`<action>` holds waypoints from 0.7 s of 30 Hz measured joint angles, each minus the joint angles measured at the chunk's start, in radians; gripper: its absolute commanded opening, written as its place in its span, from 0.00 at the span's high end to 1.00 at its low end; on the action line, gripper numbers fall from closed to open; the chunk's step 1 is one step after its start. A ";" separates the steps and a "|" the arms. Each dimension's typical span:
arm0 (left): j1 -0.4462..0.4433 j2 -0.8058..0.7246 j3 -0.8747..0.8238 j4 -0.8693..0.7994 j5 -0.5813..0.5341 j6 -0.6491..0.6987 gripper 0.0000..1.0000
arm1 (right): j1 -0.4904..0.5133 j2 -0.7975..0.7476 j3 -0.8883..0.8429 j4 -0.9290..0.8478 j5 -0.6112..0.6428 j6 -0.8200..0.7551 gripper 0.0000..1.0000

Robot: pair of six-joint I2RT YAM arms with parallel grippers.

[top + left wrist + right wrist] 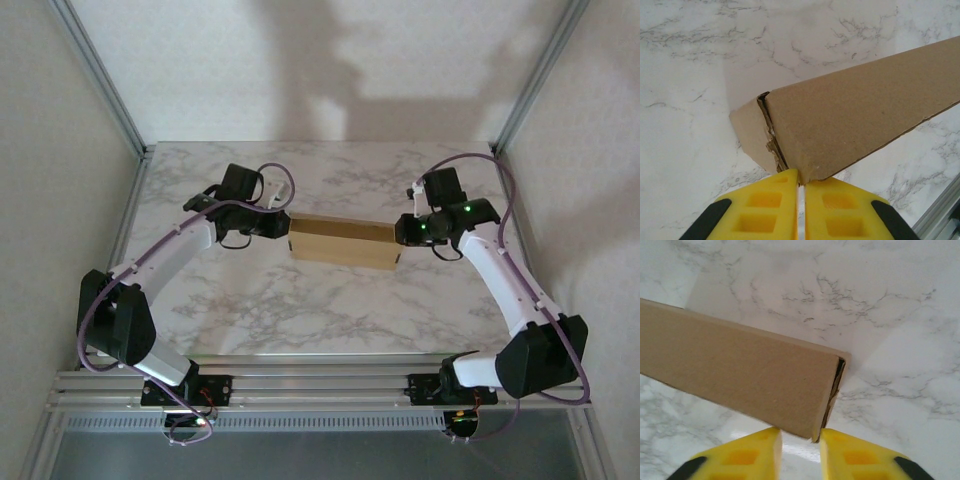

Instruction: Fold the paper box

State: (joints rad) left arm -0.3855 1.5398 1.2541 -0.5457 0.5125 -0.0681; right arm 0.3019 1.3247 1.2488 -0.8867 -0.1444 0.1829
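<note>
The paper box (340,240) is a closed brown cardboard box lying across the middle of the marble table, between my two arms. My left gripper (283,228) is at the box's left end. In the left wrist view its yellow fingers (765,205) stand almost together, and the lower corner of the paper box (865,115) is pinched at the gripper's (801,176) tips. My right gripper (400,232) is at the right end. There the gripper (800,432) is open, and the corner of the paper box (740,370) sits just past the gap, against the right fingertip.
The marble table (330,310) reaches aluminium posts at its back corners (140,150). A metal rail (320,385) with both arm bases runs along the near edge. Bare table surface lies in front of and behind the box.
</note>
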 measured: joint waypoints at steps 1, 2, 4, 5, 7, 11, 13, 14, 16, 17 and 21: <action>0.000 0.000 0.000 0.000 0.000 -0.003 0.87 | 0.000 -0.011 0.000 0.000 -0.009 0.005 0.59; 0.000 0.000 0.000 0.000 0.000 -0.006 0.86 | 0.000 -0.022 0.002 -0.001 -0.014 0.012 0.55; 0.000 0.000 0.000 0.000 0.000 -0.012 0.86 | 0.000 -0.036 0.012 -0.002 -0.016 0.021 0.47; 0.000 0.000 0.000 0.000 0.000 -0.014 0.86 | 0.000 -0.042 0.019 0.000 -0.015 0.029 0.46; -0.002 0.000 0.000 0.000 0.000 -0.016 0.86 | -0.002 -0.050 0.031 0.003 -0.009 0.043 0.51; -0.002 0.000 0.000 0.000 0.000 -0.016 0.84 | -0.003 -0.055 0.033 0.034 0.002 0.093 0.79; -0.002 0.000 0.000 -0.002 0.000 -0.019 0.82 | -0.003 -0.051 0.033 0.063 0.003 0.119 0.87; -0.002 0.000 0.000 -0.005 0.000 -0.021 0.82 | -0.003 -0.047 0.033 0.084 0.002 0.131 0.91; -0.002 0.000 0.000 -0.006 -0.001 -0.023 0.82 | -0.003 -0.038 0.033 0.118 -0.009 0.153 0.93; -0.002 0.000 0.000 -0.006 -0.001 -0.024 0.82 | -0.003 -0.034 0.032 0.134 -0.014 0.163 0.95; -0.002 0.000 0.000 -0.006 0.000 -0.032 0.79 | -0.003 -0.026 0.008 0.194 -0.037 0.187 0.97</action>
State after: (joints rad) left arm -0.3878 1.5398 1.2541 -0.5518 0.5121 -0.1005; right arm 0.2989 1.2991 1.2564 -0.6926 -0.1810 0.3695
